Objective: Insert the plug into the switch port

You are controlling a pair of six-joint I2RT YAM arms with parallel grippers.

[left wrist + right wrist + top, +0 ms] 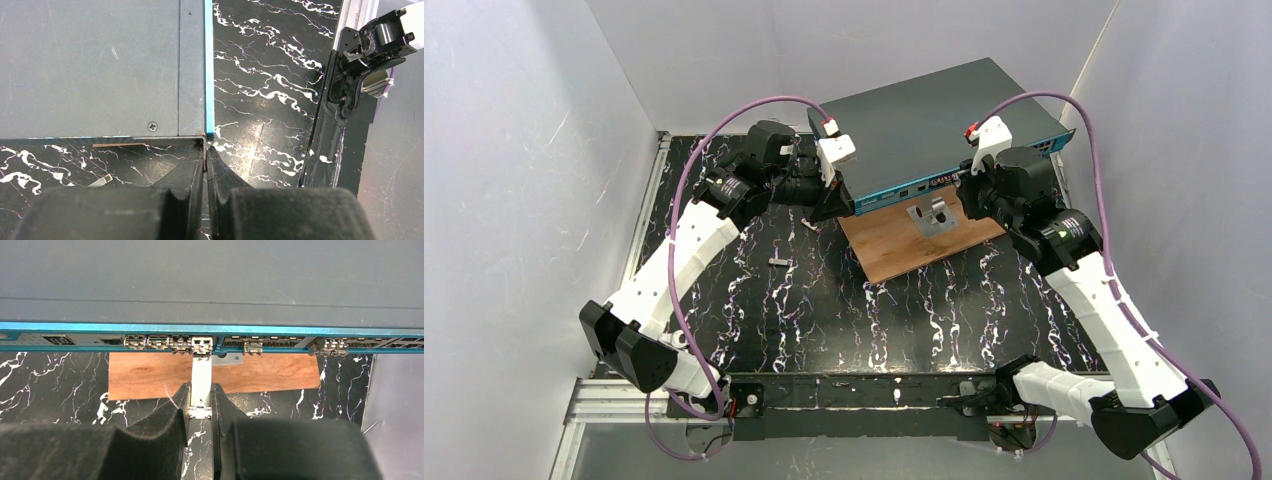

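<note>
Likely light, rigid and smooth, the plug point(201, 375), a slim silvery metal bar, is best taken by its flat sides near the rear end. Its nose meets a port in the switch point(200, 285) front strip. Right gripper point(201, 402): fingers narrowly parted, clamped on the plug. Left gripper point(206, 156): fingers nearly closed, pinching the thin metal edge at the switch's corner. Board point(150, 375) lies beneath.

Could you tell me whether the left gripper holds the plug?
No, the left gripper pinches the switch's corner edge; the right gripper pinches the plug.
</note>
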